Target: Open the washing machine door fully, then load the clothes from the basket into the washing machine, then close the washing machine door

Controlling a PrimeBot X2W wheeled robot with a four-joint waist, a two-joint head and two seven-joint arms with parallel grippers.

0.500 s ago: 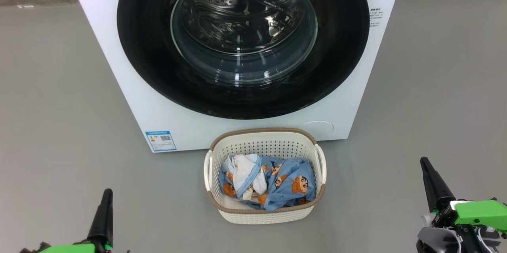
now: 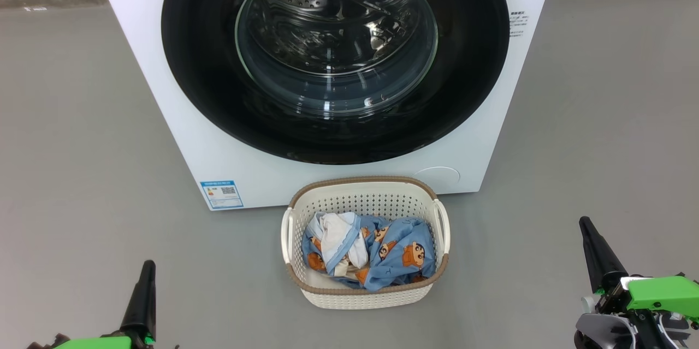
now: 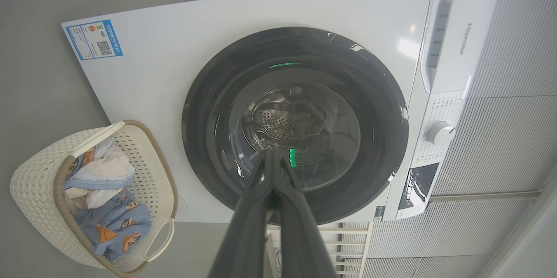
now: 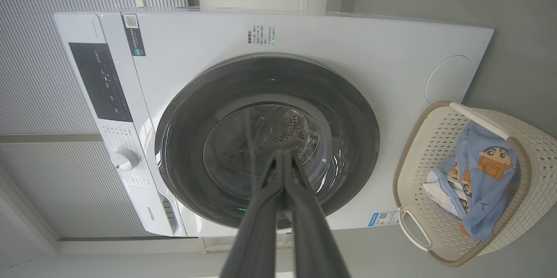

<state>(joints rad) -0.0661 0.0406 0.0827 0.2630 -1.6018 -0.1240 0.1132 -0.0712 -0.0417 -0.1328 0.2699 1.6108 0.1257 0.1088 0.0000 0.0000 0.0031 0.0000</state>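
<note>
Door (image 2: 336, 54) is found shut, far of the basket (image 2: 363, 181), and with left gripper (image 2: 147, 268) and right gripper (image 2: 587, 224) pinched closed and empty, a slip off its glossy face is risked.

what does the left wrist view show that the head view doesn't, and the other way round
The left wrist view adds the control dial and the Hisense-branded panel. The head view adds the right gripper, shut, off to the right of the basket. Both share the washing machine with the washing machine door closed, the clothes in the basket, the blue label and the shut left gripper.
</note>
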